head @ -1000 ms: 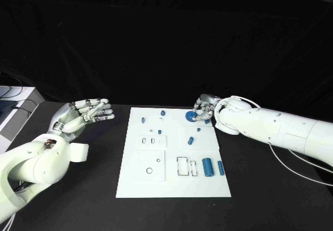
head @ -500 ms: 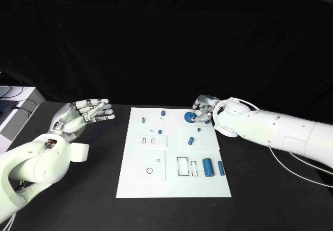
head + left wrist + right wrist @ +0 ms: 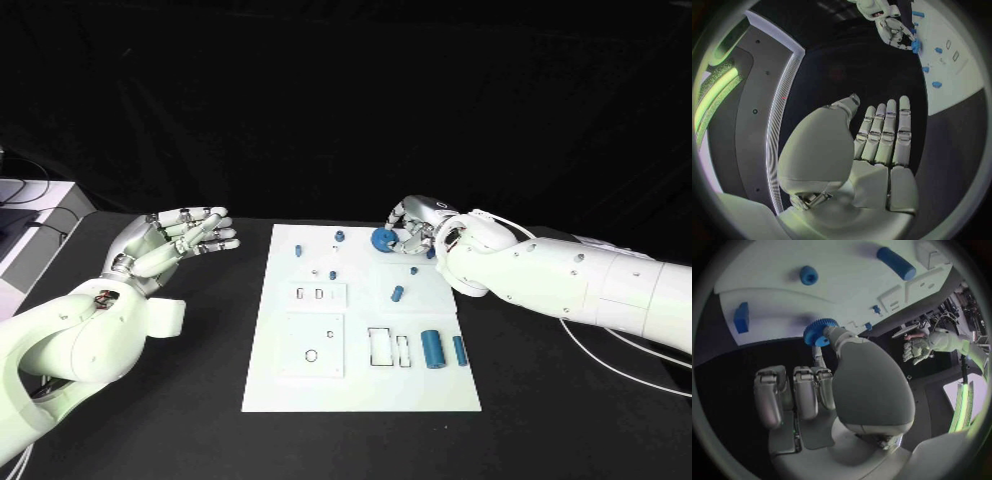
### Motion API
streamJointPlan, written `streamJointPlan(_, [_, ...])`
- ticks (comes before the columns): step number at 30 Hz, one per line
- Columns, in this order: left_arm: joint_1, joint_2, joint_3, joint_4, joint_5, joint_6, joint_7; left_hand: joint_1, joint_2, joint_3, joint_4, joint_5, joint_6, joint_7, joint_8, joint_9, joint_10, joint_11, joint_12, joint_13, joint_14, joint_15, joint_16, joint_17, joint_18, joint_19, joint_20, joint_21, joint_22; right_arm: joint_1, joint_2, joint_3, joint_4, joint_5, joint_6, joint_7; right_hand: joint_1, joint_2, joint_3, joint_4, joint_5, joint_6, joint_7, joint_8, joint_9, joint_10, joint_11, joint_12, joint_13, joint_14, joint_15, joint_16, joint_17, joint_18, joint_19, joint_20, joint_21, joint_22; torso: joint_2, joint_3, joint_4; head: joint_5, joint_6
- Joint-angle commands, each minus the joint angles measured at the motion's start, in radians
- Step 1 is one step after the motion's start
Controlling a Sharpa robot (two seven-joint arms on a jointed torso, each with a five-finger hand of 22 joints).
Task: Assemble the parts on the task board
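Observation:
The white task board [image 3: 361, 385] lies in the middle of the black table with several small blue parts on it. My right hand [image 3: 411, 228] is at the board's far right corner and pinches a round blue toothed gear [image 3: 384, 240], seen close in the right wrist view as the gear [image 3: 819, 332] at a fingertip above the board [image 3: 854, 285]. My left hand [image 3: 180, 235] is raised left of the board, fingers straight and apart, holding nothing; the left wrist view shows the left hand [image 3: 879, 140] flat and bare.
On the board lie two blue cylinders [image 3: 433, 348] near the right edge, a small blue peg [image 3: 397, 293], several small blue studs [image 3: 338, 236] at the far end, and rectangular and round recesses [image 3: 313, 355]. A white box [image 3: 29, 205] stands at the table's far left.
My right hand has carried the blue gear a little leftward and up over the board's far right corner. The left hand has stayed where it was.

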Motion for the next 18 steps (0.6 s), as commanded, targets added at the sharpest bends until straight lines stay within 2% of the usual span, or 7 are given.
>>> streamJointPlan(1, [0.0, 0.001, 0.001, 0.002, -0.003, 0.017, 0.006, -0.002, -0.008, 0.007, 0.0, 0.0, 0.003, 0.013, -0.006, -0.001, 0.003, 0.002, -0.005, -0.001, -0.008, -0.001, -0.006, 0.001, 0.012, 0.005, -0.001, 0.005, 0.001, -0.001, -0.001, 0.0, 0.029, -0.086, -0.074, -0.003, -0.016, 0.001, 0.004, -0.001, -0.005, 0.038, -0.02, 0.011, 0.017, 0.105, -0.01, 0.002, 0.263, 0.087, -0.008, 0.005, 0.191, -0.007, 0.105, -0.004, 0.003, 0.263, 0.0, -0.0002, 0.0, 0.0, 0.001])
streamJointPlan(8, [-0.001, 0.0, 0.001, 0.003, -0.003, 0.017, 0.006, -0.002, -0.008, 0.007, 0.0, 0.0, 0.003, 0.013, -0.006, -0.001, 0.003, 0.002, -0.005, -0.001, -0.008, -0.001, -0.006, 0.001, 0.012, 0.005, -0.001, 0.005, 0.001, -0.009, 0.025, 0.0, 0.061, -0.135, -0.087, -0.02, -0.025, -0.003, 0.007, -0.002, -0.014, 0.037, -0.019, 0.009, 0.017, 0.105, -0.009, 0.002, 0.263, 0.087, -0.008, 0.005, 0.19, -0.007, 0.105, -0.004, 0.003, 0.263, 0.001, -0.0013, 0.0005, 0.005, 0.001])
streamJointPlan(18, [-0.001, 0.007, 0.001, 0.0, -0.003, 0.02, 0.005, -0.002, -0.008, 0.007, 0.0, 0.0, 0.003, 0.013, -0.006, -0.001, 0.003, 0.002, -0.005, -0.001, -0.008, -0.001, -0.006, 0.001, 0.012, 0.005, -0.001, 0.005, 0.001, -0.026, 0.113, 0.0, 0.01, -0.203, -0.096, -0.062, -0.031, -0.005, 0.008, -0.002, -0.02, 0.036, -0.019, 0.008, 0.017, 0.105, -0.009, 0.002, 0.263, 0.086, -0.008, 0.004, 0.188, -0.007, 0.105, -0.004, 0.003, 0.263, 0.001, -0.0031, 0.0031, 0.006, -0.001])
